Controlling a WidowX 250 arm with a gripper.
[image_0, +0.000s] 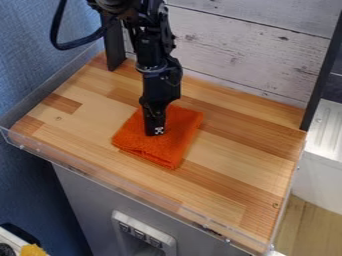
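Broadly, a wooden tabletop (234, 175) fills the middle, with pale, weathered planks (234, 55) rising behind it from twelve to two o'clock. The black arm (157, 60) comes down from eleven o'clock. Near the tabletop's centre lies an orange cloth (180, 142), folded flat, its layered edge towards seven o'clock. Towards six o'clock from it, below the tabletop, sits a pale switch panel (142, 232). The claw (155, 132) points down at the cloth's middle (whether it is open, closed or gripping fabric, I cannot tell). Smallest is the black-and-white printed patch (159, 130) at its tip.
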